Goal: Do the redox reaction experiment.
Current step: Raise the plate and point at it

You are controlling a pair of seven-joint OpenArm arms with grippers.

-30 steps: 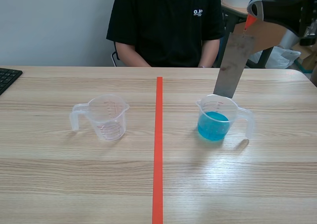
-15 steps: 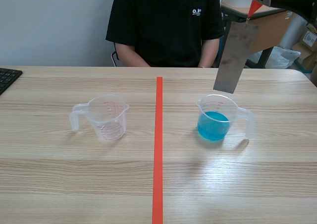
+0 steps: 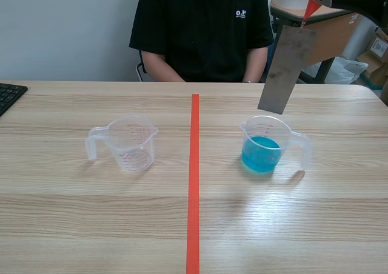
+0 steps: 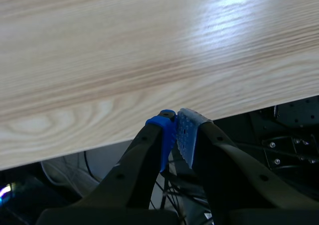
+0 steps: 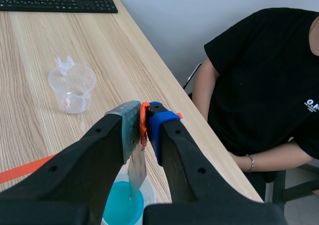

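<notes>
step in hand, as judged: holding the metal strip (image 3: 284,71) still above the cup of blue liquid (image 3: 264,145). the right gripper (image 5: 145,119) has its fingers closed on the strip's upper end, with an orange-red tab (image 5: 143,116) between the pads. the strip hangs tilted at the cup's 12 o'clock, its lower edge just above the rim and not touching.

to lower it well: bring the strip nearer upright, centre it over the mouth and descend slowly. stay off the wall so the light cup does not tip.

the empty cup (image 3: 127,142) stands at 9 o'clock of the blue one, across the tape line (image 3: 194,183). the left gripper (image 4: 175,134) is closed on nothing, over the table (image 4: 124,60) edge.

unclear: what the orange-red tab is. the right arm is cut off in the scene view, the left arm does not show there, and the cup markings are unreadable.
</notes>
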